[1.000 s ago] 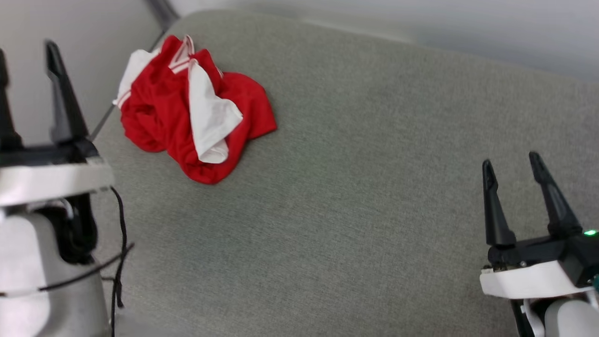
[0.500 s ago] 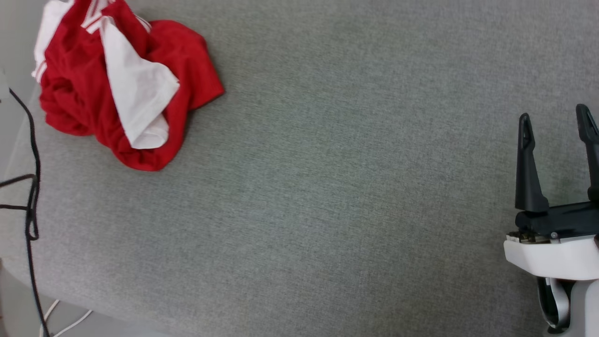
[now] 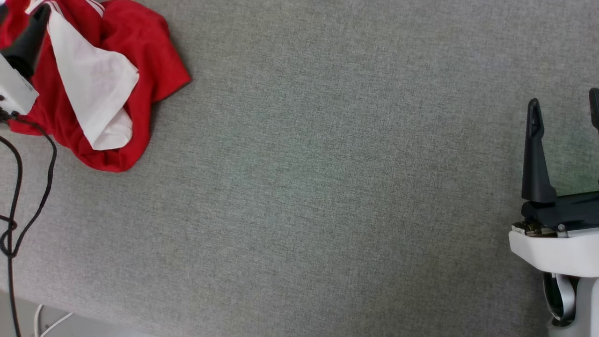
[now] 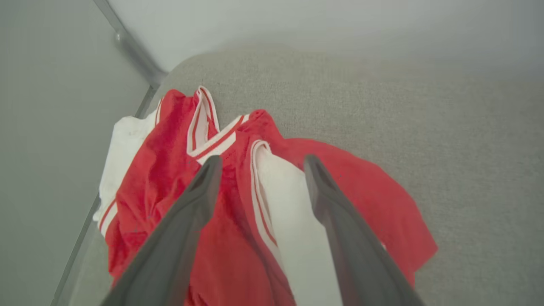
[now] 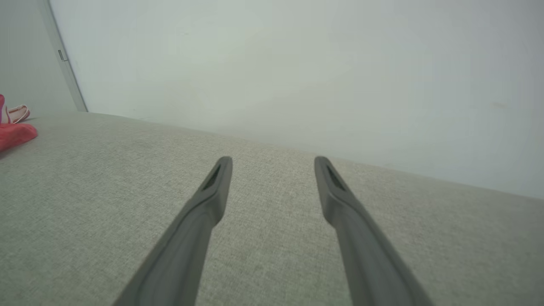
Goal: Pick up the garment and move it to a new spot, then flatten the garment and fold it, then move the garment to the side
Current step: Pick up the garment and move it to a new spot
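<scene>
1. The garment, a red jersey T-shirt, lies crumpled in the upper left of the head view, close to the left edge of the grey fabric surface. A white sleeve drapes across the heap.
2. The left gripper hangs over that heap with its two dark fingers spread wide and nothing between them. In the left wrist view the tips frame the striped trim and the sleeve's inner edge. I cannot tell whether the tips touch cloth.
3. The right gripper sits at the right edge of the head view, fingers likewise spread and empty, well apart from the shirt.
4. The step in hand looks like the first pick-up, with no grasp made yet.
5. Closing on the loose sleeve alone would probably lift one layer, so the heap could unroll, drag and slip off the nearby left edge.
6. Closing too high would pinch nothing, while pushing too deep could snag the woven covering beneath.
7. The black cable loops down the left of the head view, passing by the shirt's lower-left edge. It could catch the cloth as the arm lifts.
</scene>
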Tool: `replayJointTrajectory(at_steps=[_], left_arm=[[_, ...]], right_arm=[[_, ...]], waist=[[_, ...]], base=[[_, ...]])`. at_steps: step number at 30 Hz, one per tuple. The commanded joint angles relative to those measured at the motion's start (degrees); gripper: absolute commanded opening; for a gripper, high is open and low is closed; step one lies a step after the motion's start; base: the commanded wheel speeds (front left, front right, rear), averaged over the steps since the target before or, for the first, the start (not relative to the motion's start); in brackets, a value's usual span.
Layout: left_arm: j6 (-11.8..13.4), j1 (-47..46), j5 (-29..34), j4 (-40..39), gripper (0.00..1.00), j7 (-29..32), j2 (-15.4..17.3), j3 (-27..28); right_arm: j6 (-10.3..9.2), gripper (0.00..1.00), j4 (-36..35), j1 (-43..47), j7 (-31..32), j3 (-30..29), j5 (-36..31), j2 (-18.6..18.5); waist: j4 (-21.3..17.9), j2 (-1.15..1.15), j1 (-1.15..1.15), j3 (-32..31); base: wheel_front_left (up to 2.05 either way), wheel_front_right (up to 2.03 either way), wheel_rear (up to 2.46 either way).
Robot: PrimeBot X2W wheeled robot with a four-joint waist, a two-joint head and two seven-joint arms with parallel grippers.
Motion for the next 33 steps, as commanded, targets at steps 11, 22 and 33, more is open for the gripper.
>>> replayJointTrajectory(at_steps=[11, 22, 33], left_arm=[[0.0, -5.0, -15.6, 6.4, 1.00, 29.2, 2.8, -10.7], [0.0, -4.6, -16.5, 8.6, 0.00, 31.8, 1.6, -18.2], [0.0, -10.2, -14.4, -2.0, 0.00, 22.3, 8.9, -20.6]], right_arm=[[-0.02, 1.00, -0.8, -2.1, -0.1, 0.6, -1.0, 0.0], [-0.02, 1.00, 0.2, -3.0, -0.1, 0.7, -0.1, 0.0], [-0.02, 1.00, 1.8, -1.3, -0.1, 0.9, 2.5, 0.0]], waist=[[-1.7, 0.00, -0.01, 3.9], [-2.9, 0.00, -0.01, 3.6], [-3.1, 0.00, -0.01, -3.2]], base=[[0.00, 0.00, 0.00], [0.00, 0.00, 0.00], [0.00, 0.00, 0.00]])
